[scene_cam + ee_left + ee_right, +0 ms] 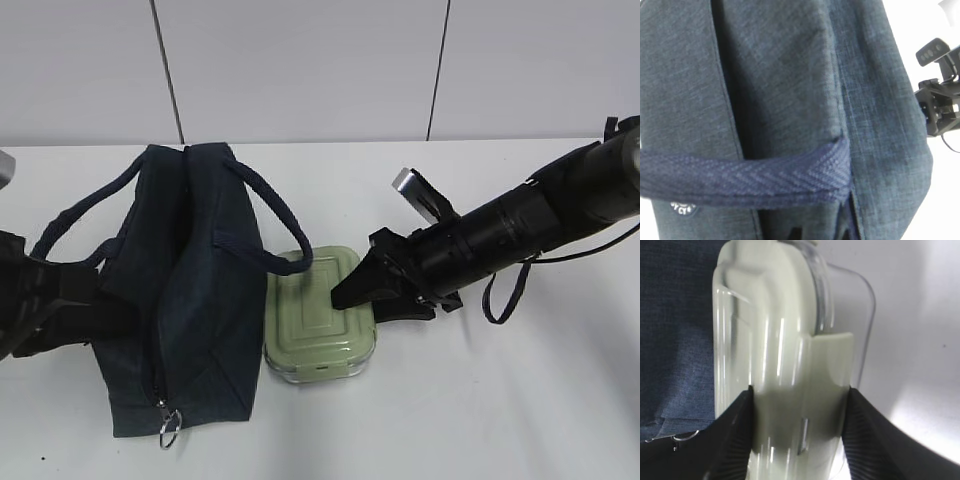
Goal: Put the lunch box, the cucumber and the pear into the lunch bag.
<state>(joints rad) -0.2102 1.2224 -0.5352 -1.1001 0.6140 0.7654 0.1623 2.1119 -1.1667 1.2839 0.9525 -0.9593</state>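
Observation:
The navy lunch bag (190, 290) stands left of centre with its handles up. The lunch box (310, 335), with a sage-green lid and a clear base, lies against the bag's right side. My right gripper (365, 298) reaches in from the right and is closing on the box's right end. In the right wrist view its pads (737, 425) press on the lunch box (770, 340), one on the lid side and one on the base side. My left gripper (105, 305) is shut on the bag's left wall. The left wrist view is filled by the lunch bag (780, 75) and one handle strap (740, 177). The cucumber and pear are out of view.
A metal ring pull (169, 432) hangs at the bag's near end. White tabletop (480, 410) spreads in front of and to the right of the box, with a grey wall behind. A black cable (505, 295) loops under the right arm.

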